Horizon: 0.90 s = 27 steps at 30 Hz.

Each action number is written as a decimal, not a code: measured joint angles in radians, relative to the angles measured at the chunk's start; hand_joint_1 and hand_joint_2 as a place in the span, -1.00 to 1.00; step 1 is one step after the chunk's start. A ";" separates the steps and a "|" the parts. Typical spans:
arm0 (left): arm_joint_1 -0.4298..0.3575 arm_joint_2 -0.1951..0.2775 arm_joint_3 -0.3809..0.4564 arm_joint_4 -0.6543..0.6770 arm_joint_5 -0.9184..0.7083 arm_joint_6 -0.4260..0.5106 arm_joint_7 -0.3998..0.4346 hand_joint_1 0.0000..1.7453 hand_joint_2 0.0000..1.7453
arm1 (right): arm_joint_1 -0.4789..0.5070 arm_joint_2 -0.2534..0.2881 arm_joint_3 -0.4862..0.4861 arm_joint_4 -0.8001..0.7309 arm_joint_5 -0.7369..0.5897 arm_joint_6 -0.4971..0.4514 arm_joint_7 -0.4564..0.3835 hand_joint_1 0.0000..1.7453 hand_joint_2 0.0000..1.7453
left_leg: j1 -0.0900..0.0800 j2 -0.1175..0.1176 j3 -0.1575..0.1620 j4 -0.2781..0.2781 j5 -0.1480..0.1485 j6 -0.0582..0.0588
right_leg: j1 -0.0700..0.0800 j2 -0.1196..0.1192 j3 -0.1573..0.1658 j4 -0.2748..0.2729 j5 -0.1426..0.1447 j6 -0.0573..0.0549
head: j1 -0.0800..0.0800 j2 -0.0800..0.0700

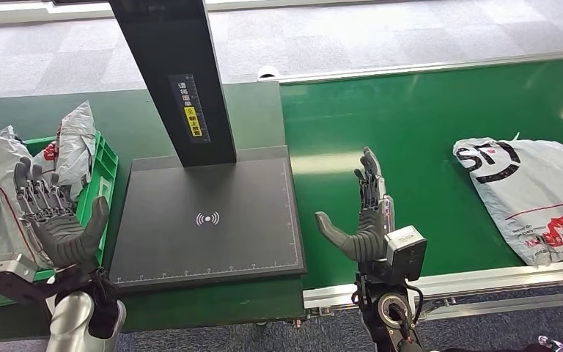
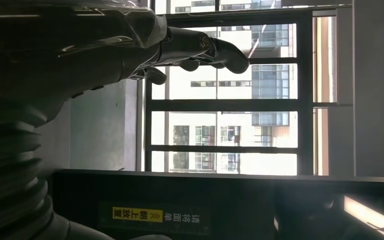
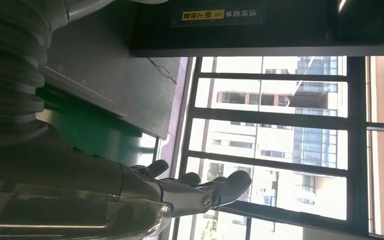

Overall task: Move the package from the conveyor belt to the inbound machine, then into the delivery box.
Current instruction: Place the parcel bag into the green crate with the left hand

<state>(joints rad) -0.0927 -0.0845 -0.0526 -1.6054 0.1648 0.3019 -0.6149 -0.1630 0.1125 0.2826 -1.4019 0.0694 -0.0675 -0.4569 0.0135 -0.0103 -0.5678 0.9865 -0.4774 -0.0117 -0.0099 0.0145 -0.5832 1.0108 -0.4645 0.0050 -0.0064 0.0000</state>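
parcel sorting stn: green conveyor belt (image 1: 410,125), scan machine (image 1: 205,220), mailbag crate (image 1: 102,172)

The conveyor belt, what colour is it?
The conveyor belt is green, clearest in the head view.

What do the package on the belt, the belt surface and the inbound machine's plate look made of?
Package: thin white plastic film, probably a poly mailer; it wrinkles and shines softly. Conveyor belt: smooth green rubber or PVC, judging by the streaky window reflections. Inbound machine plate: matte dark grey, rigid and flat with printed white ruler marks; metal or hard plastic, hard to tell which.
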 joint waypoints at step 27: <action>0.185 -0.081 -0.283 0.126 -0.016 -0.157 0.050 -1.00 1.00 | 0.145 0.026 0.002 0.108 -0.048 0.058 -0.021 -1.00 1.00 | 0.000 0.000 0.000 0.000 -0.002 0.000 | 0.000 0.000 0.000 0.000 -0.001 0.000 | 0.000 0.000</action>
<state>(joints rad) 0.0925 -0.1658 -0.3358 -1.4798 0.1486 0.1446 -0.5654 -0.0183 0.1383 0.2851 -1.2936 0.0215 -0.0096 -0.4777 0.0132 -0.0104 -0.5683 0.9863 -0.4795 -0.0117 -0.0103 0.0144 -0.5833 1.0104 -0.4653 0.0050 -0.0065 0.0000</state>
